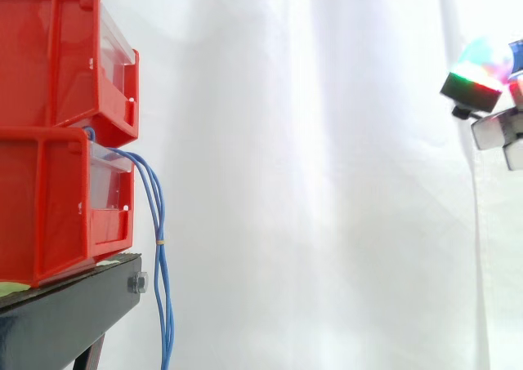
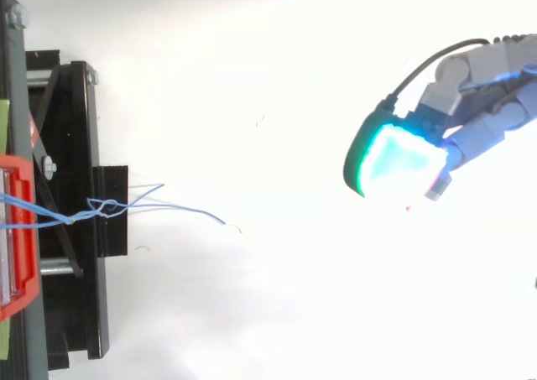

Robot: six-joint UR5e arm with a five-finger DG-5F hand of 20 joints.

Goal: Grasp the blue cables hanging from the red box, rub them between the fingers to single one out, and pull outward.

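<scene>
Side view: blue cables (image 1: 161, 247) leave the lower red bin (image 1: 41, 207) and hang past the black stand (image 1: 65, 313).
Top view: cable ends splay outward, knotted near the stand.
Hand (image 2: 482, 103): well apart from the cables, fingers loosely extended, holding nothing.
Cut off: cable ends at the side view's bottom edge, hand at its right edge.

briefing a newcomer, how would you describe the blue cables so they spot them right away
Find the two stacked red bins on the black stand, left in the side view. The blue cables arc out from the lower bin's top front and hang past the stand's edge. Nothing else there is thin, blue and dangling.
</scene>
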